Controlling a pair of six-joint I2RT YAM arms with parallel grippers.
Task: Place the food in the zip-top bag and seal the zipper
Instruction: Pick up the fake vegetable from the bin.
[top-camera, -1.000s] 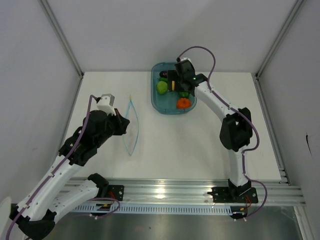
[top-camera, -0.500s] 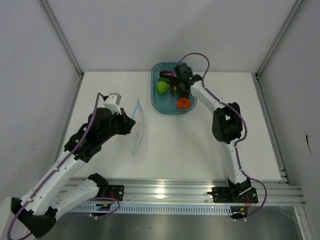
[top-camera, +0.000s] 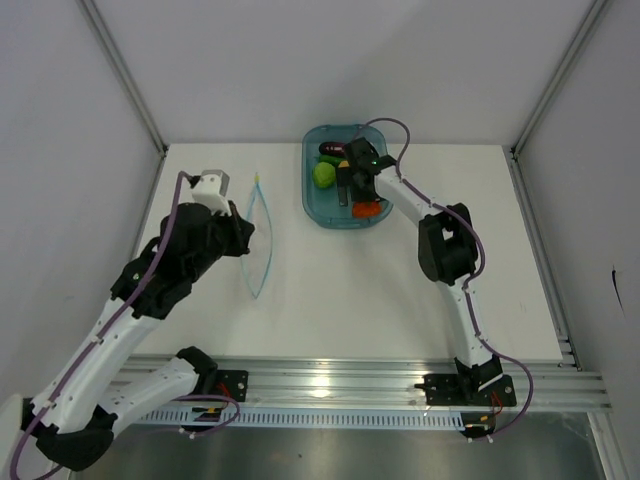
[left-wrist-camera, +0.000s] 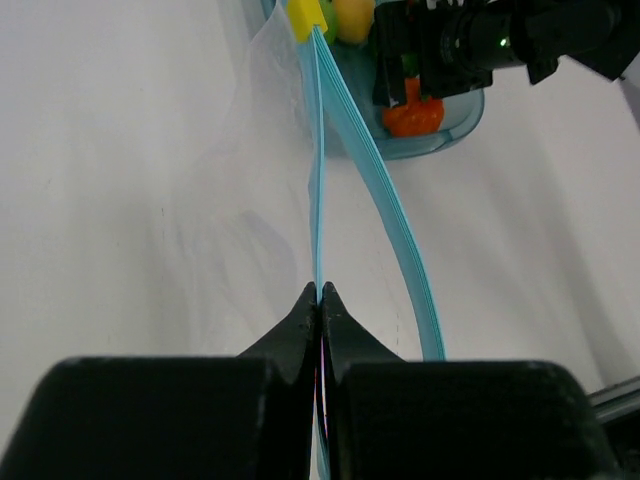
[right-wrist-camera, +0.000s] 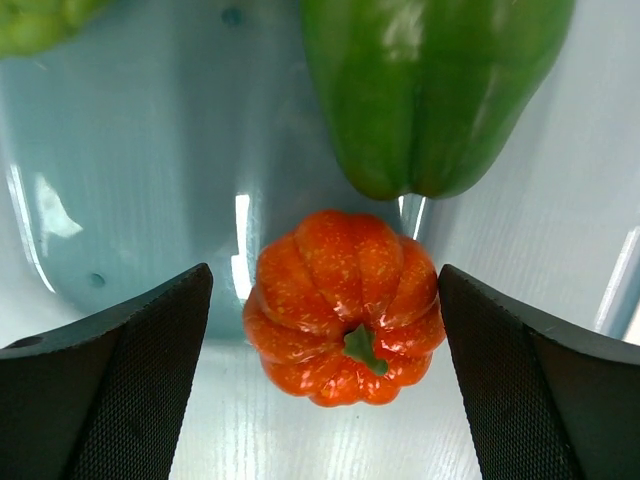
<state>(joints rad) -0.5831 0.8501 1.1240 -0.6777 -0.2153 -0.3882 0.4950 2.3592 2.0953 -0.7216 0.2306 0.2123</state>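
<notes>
The clear zip-top bag (top-camera: 258, 240) lies left of centre with its mouth spread into a lens. My left gripper (top-camera: 245, 230) is shut on one light blue zipper strip (left-wrist-camera: 318, 180). The other strip (left-wrist-camera: 400, 230) bows away to the right, and a yellow slider (left-wrist-camera: 305, 18) sits at the far end. My right gripper (right-wrist-camera: 325, 300) is open low in the teal tray (top-camera: 320, 212), with the orange-red pumpkin piece (right-wrist-camera: 345, 305) between its fingers, untouched. Beyond the pumpkin lies a green pepper (right-wrist-camera: 430, 90). A light green fruit (top-camera: 324, 174) and a purple eggplant (top-camera: 330, 150) also lie in the tray.
The tray (right-wrist-camera: 130, 180) stands at the back centre of the white table. Grey walls close in the left, back and right sides. A metal rail (top-camera: 330, 385) carrying both arm bases runs along the near edge.
My right gripper has come down the tray until its open fingers flank the orange-red piece. My left arm swung right, then back left and away, taking the bag's pinched edge with it.
</notes>
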